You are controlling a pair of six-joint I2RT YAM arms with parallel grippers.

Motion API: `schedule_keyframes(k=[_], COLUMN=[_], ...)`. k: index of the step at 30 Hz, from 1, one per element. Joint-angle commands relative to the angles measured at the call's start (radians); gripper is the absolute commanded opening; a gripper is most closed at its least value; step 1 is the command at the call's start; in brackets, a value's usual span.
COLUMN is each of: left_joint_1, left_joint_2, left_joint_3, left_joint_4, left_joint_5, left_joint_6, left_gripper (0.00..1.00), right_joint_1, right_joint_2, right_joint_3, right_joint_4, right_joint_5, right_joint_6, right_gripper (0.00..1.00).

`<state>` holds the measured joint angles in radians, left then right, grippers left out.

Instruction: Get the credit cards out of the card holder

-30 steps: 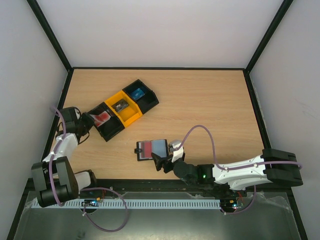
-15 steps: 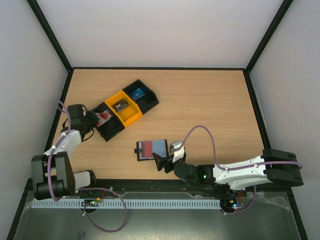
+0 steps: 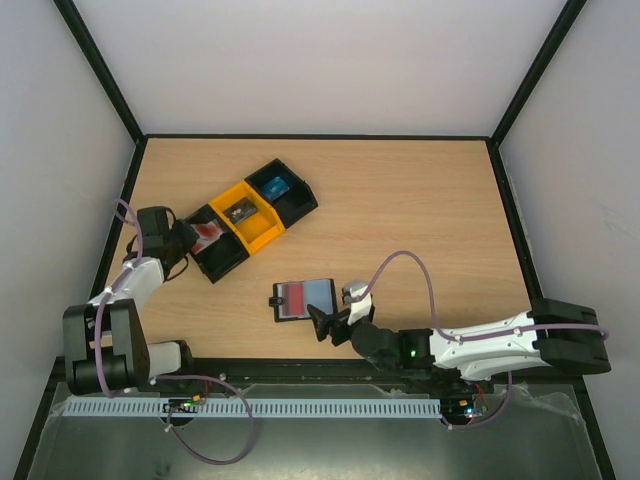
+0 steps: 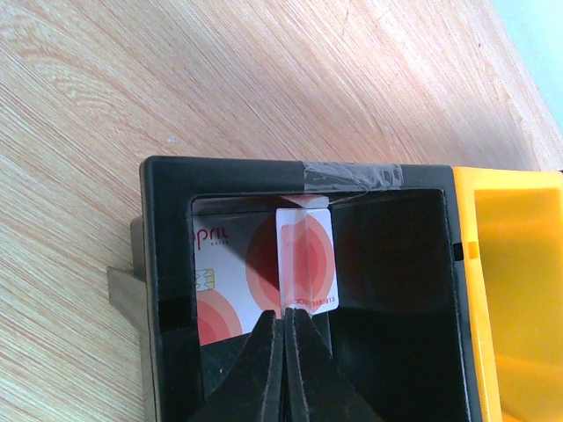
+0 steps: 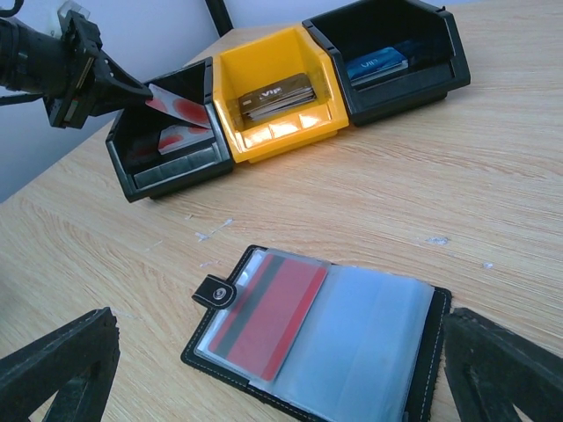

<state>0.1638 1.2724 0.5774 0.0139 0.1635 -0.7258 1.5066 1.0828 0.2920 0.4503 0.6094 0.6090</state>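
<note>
The left gripper is pinched shut on a glossy white-and-red card, holding it over the black bin at the centre of its wrist view. A matching card seems to lie inside. The right gripper is spread wide, astride the card holder at lower centre.

Most of the job looks done. A dark card lies in the yellow bin and a blue card in the far black bin. One flat red card is left under the holder's clear, shiny sleeve, beside the stitched black cover's snap tab.
</note>
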Motion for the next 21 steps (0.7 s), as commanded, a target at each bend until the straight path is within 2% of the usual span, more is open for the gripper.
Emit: schedule_keyframes(k=[1,15,18,21], left_joint_1=[-0.002,-0.003,-0.003,-0.003], left_joint_2=[0.011,0.019,0.012,-0.009], left_joint_3=[0.008,0.023,0.037,0.062], left_joint_4=[0.035,0.022,0.000,-0.036], left_joint_5=[-0.032,-0.054,-0.059,-0.054], left_joint_6=[-0.008,-0.006,-0.009,-0.009], left_gripper=[0.03,0.17,0.27,0.43], right_joint_1=[0.002,0.000,0.001,0.000], right_joint_2=[-0.030,-0.100,-0.097,-0.089], right_joint_3=[-0.017,-0.046,-0.045,-0.038], right_joint_4=[-0.041,-0.058,-0.058,-0.060], right_joint_5=[0.034,0.043,0.035,0.015], right_joint_6=[-0.002,-0.001,0.007,0.013], right_gripper=[0.97,0.98,0.98,0.98])
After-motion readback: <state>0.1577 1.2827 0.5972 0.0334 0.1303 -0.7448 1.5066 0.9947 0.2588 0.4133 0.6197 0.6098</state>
